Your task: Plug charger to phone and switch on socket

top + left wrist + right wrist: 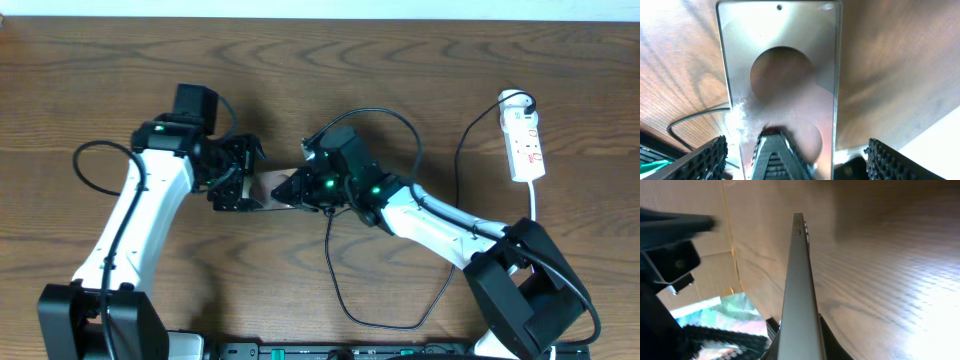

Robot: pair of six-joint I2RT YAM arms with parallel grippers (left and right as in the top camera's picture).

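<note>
Right wrist: phone (799, 295) edge-on, pinched betw. right gripper (799, 332) jaws; left gripper (797, 155) jaws spread wide, phone betw. them.

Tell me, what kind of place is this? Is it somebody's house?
Probably a robot lab or workshop, not a home. A white left arm and right arm work at a wooden table, with a phone between them and a socket laid out nearby.
</note>
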